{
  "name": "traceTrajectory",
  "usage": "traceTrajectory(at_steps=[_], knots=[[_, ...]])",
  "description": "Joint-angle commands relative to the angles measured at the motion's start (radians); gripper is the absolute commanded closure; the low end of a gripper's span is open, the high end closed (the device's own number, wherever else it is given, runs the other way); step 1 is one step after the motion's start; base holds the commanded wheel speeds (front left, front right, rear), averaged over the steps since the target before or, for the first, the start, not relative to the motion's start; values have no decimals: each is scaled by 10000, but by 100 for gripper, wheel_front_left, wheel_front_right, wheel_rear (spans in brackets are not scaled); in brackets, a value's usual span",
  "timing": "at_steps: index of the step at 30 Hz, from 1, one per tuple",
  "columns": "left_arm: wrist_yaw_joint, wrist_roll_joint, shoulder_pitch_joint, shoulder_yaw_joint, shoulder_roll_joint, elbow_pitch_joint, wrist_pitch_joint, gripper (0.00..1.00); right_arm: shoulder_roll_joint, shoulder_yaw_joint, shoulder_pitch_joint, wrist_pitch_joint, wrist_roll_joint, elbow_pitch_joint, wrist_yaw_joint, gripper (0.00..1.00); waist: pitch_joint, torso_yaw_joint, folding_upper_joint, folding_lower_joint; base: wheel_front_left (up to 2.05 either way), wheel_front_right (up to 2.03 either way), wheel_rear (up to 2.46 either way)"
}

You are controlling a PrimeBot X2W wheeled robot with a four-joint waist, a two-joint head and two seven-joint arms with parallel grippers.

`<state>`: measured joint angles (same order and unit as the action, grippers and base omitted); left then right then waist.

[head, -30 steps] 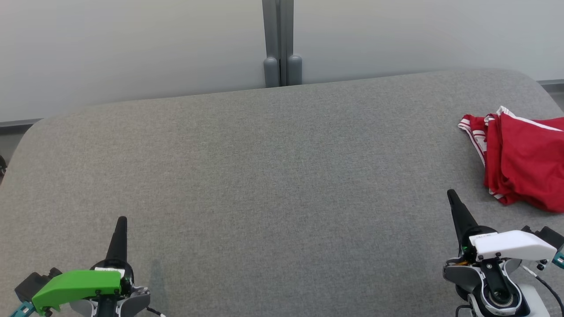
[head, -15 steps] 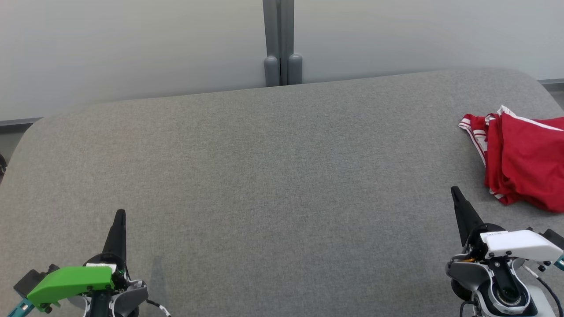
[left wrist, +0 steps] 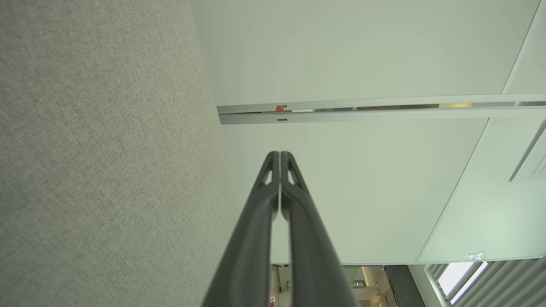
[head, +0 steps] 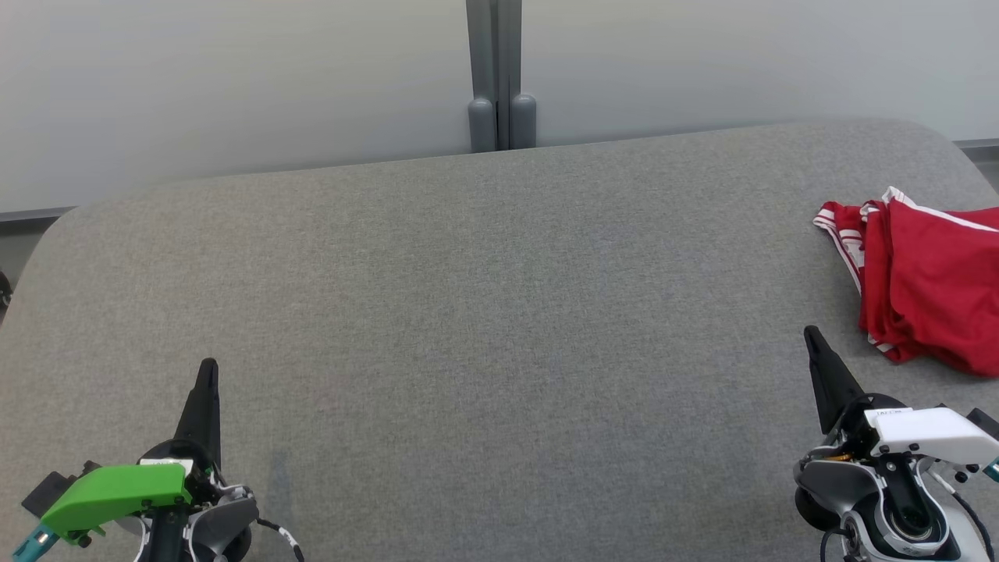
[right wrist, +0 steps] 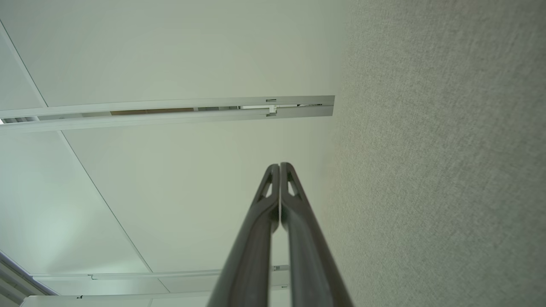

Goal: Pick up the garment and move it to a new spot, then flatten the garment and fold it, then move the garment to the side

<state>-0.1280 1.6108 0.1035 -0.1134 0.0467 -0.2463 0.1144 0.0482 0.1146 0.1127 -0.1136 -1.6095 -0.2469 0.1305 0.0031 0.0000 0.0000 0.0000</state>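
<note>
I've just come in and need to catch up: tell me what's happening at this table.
Nothing is being handled right now. A two-armed robot faces a grey fabric-covered table. Its left gripper and right gripper are both shut and empty, near the table's front edge. A red garment with white stripes lies in a folded bundle at the table's right side, just beyond the right gripper and not touched by it.

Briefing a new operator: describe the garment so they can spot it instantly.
Start at the wide grey fabric table. Go to its right edge, just past the right gripper. The garment lies there, a folded bundle, bright red with white stripes against plain grey.
</note>
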Motion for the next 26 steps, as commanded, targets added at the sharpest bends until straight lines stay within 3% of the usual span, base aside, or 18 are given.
traceTrajectory(at_steps=[1, 26], knots=[[-67, 36, 118, -35, 65, 19, 34, 100, 37, 20, -87, -39, -63, 60, 4, 100, 0, 0, 0, 0, 0, 0, 0], [-62, 35, 118, -31, 65, 20, 32, 100, 37, 17, -86, -36, -65, 58, 4, 100, 0, 0, 0, 0, 0, 0, 0]])
